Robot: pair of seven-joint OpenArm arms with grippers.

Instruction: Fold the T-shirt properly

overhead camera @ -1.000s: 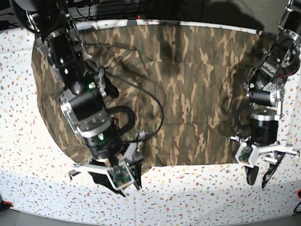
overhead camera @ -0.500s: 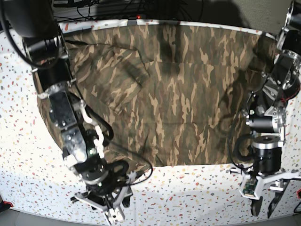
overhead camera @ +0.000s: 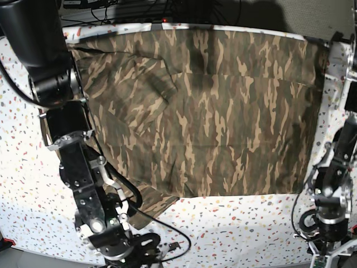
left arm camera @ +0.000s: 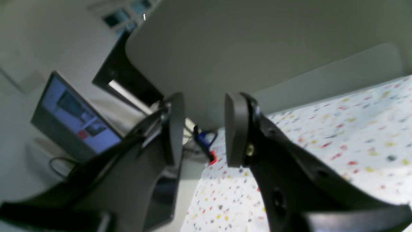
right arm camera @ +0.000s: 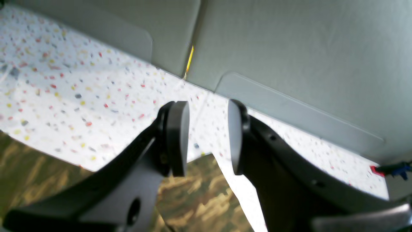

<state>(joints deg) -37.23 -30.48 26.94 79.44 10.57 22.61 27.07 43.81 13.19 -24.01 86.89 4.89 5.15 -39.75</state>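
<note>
The camouflage T-shirt (overhead camera: 212,111) lies spread flat over the back and middle of the speckled table (overhead camera: 22,167), with a sleeve fold at its left. My right gripper (right arm camera: 206,138) is open and empty, just past the shirt's front edge (right arm camera: 199,196), which shows below the fingers. My left gripper (left arm camera: 204,129) is open and empty over bare speckled cloth, with no shirt in its view. In the base view both grippers are cut off by the bottom edge. Only the right arm (overhead camera: 89,190) and left arm (overhead camera: 329,206) show there.
A grey panel (right arm camera: 289,48) stands beyond the table's front edge. A monitor (left arm camera: 74,122) and a red-and-blue clamp (left arm camera: 206,145) sit off the table in the left wrist view. Cables (overhead camera: 139,8) run behind the back edge.
Both arms have drawn back toward the table's front edge, off the shirt. Their grippers have dropped out of the base view. The shirt has not moved.
</note>
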